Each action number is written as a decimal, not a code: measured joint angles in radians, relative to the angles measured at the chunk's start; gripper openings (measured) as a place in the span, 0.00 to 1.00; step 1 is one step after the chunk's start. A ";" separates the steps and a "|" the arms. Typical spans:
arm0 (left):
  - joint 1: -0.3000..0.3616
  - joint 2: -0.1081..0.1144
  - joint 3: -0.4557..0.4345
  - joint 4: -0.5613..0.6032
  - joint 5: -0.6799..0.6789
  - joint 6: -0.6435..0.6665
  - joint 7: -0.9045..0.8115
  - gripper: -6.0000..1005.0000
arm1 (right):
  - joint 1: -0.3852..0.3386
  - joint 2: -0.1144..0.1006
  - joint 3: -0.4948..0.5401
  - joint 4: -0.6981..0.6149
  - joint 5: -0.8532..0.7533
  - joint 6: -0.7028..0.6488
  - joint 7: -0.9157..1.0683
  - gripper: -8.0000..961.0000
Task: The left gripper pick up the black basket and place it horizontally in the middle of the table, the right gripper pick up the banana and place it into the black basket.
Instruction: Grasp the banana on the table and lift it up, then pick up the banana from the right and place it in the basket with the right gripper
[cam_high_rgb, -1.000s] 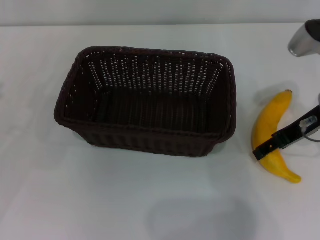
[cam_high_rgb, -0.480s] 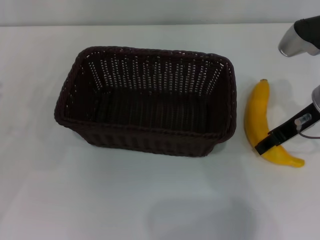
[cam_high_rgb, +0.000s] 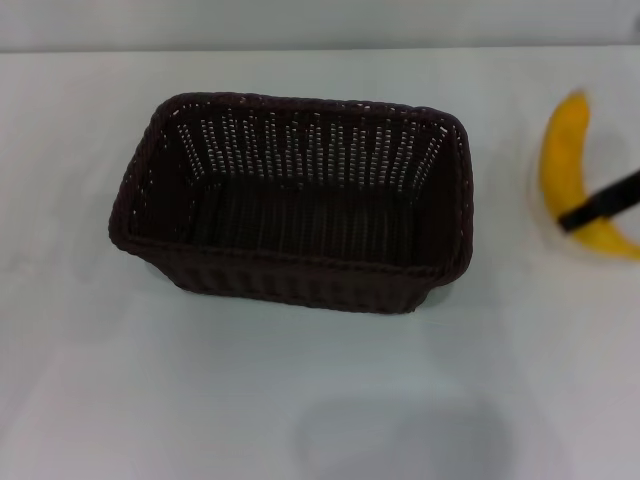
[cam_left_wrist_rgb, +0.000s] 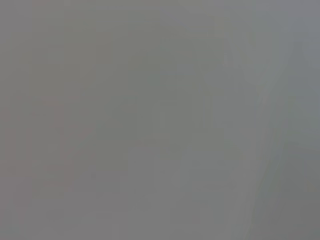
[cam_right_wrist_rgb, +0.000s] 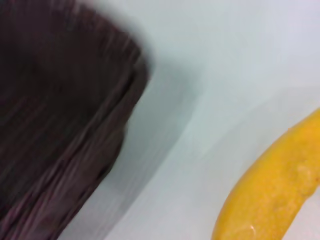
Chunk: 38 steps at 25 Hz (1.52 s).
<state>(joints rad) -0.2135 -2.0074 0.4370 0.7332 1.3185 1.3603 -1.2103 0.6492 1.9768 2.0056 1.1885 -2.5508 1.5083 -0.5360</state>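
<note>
The black basket (cam_high_rgb: 290, 205) sits open side up in the middle of the counter (cam_high_rgb: 300, 400), its long axis running left to right. The banana (cam_high_rgb: 577, 175) is at the far right, well apart from the basket, long axis running near to far. The right end effector (cam_high_rgb: 598, 206) is clamped across its lower half, so the basket lies to its left. The left end effector is out of view.
</note>
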 joint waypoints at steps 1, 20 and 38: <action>0.000 -0.004 0.000 0.000 -0.001 0.000 -0.001 0.84 | 0.004 -0.002 0.044 0.006 0.000 -0.007 -0.034 0.49; 0.017 -0.036 0.005 0.000 -0.001 0.008 -0.022 0.84 | 0.001 0.034 0.025 0.087 0.486 -0.003 -0.558 0.49; 0.014 -0.045 0.006 0.000 0.002 0.008 -0.014 0.84 | -0.055 0.030 0.027 -0.172 0.769 -0.101 -0.940 0.68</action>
<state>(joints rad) -0.1992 -2.0528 0.4431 0.7332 1.3206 1.3684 -1.2241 0.5946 2.0069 2.0327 1.0167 -1.7814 1.4077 -1.4759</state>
